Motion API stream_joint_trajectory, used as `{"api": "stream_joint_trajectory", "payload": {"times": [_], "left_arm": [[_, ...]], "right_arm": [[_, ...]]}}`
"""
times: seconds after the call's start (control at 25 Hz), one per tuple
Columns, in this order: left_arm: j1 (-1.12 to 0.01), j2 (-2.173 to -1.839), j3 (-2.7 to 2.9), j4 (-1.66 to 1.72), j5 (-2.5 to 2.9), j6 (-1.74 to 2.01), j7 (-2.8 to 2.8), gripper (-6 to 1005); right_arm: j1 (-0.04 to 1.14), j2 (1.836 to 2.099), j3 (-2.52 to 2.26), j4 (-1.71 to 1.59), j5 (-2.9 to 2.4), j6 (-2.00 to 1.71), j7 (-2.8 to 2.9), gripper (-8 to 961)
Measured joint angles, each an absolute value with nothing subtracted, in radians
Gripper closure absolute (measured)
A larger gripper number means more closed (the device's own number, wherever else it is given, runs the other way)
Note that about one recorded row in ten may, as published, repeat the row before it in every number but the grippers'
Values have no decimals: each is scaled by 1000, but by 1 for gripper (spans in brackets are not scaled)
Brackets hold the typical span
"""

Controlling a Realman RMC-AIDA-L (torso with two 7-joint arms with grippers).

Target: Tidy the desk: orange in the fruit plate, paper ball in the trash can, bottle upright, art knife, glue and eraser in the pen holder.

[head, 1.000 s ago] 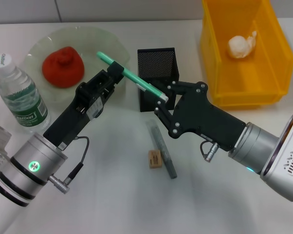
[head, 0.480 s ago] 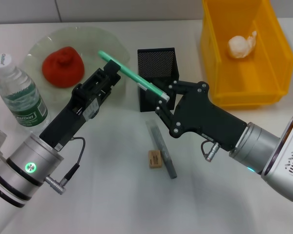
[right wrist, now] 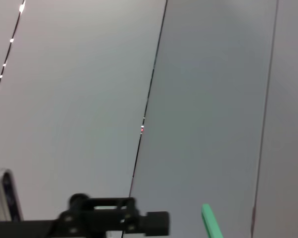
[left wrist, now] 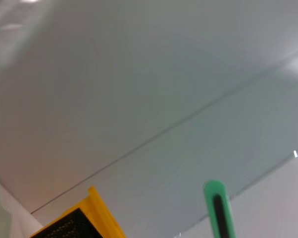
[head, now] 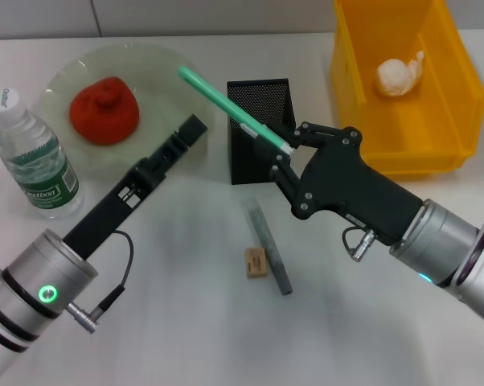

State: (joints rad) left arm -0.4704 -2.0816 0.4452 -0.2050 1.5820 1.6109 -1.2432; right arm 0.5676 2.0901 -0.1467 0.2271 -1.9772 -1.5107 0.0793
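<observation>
Green art knife (head: 230, 111) pinched in right gripper (head: 284, 154) at frame middle: held almost level near black pen holder (head: 254, 121); left gripper (head: 192, 129) empty, grip unclear.

A plain white tabletop (head: 186, 338) runs back to a grey wall (head: 226, 16) along its far edge.

A red-orange orange (head: 104, 110) lies in the translucent pale-green fruit plate (head: 163, 66). The trash can (head: 459, 80) is bright yellow, the paper ball (head: 399, 75) white. The pen holder (head: 258, 104) is black mesh. The art knife (head: 230, 108) is mint green. The bottle (head: 33, 157) is clear with a green label and a white cap. The eraser (head: 256, 263) is tan.
</observation>
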Motion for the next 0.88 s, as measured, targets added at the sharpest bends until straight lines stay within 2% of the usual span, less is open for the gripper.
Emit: {"api": "stream_joint_trajectory", "payload": {"times": [0.44,0.72,0.84,0.88], "left_arm": [[-463,-2079,446,-134,1744,1632,-935,419],[-421,-2075,448,-56,1810,1628,-716,425],[-407,-2075,447,-36,1810,1618,-678,426],[-403,-2075,445,-32,1811,1609,-671,426]], "right_arm": [[535,2083,-173,30,-1987,-1656,492,798],[510,2077,-248,-196,-1989,-1753,867,797],[507,2067,-317,-305,-1989,-1769,1017,797],[509,2052,-355,-358,-1989,-1773,1087,797]]}}
